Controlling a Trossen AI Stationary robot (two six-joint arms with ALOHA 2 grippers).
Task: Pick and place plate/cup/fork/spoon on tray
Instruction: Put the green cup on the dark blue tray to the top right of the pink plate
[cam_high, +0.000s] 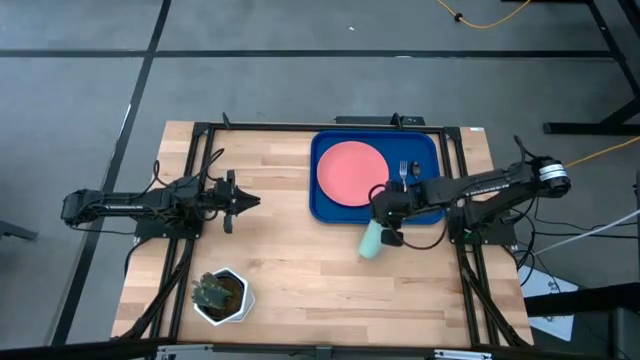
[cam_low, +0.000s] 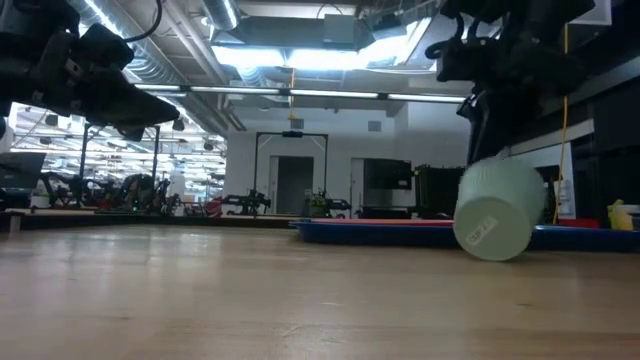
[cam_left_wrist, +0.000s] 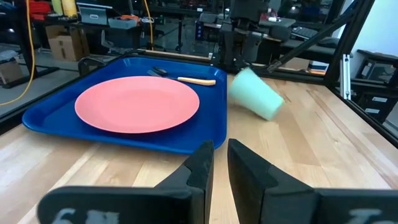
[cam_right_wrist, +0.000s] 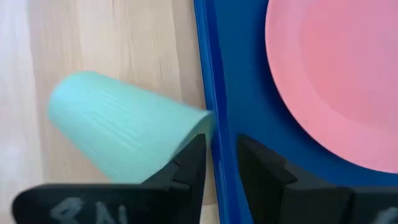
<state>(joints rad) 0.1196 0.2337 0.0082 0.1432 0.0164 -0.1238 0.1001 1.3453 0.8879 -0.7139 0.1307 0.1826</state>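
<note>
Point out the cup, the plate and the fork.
cup (cam_high: 372, 241): high view, on the side wall of the tipped cup, above the table beside the tray.
plate (cam_high: 351, 173): high view, on the middle of the flat face.
fork (cam_left_wrist: 196, 80): left wrist view, on the tan handle.

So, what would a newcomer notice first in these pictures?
First the pink plate on the blue tray at the table's far right side, with a fork beside it. Next the pale green cup, hanging tipped above the wood just off the tray's near edge, with the right gripper at its rim.
</note>
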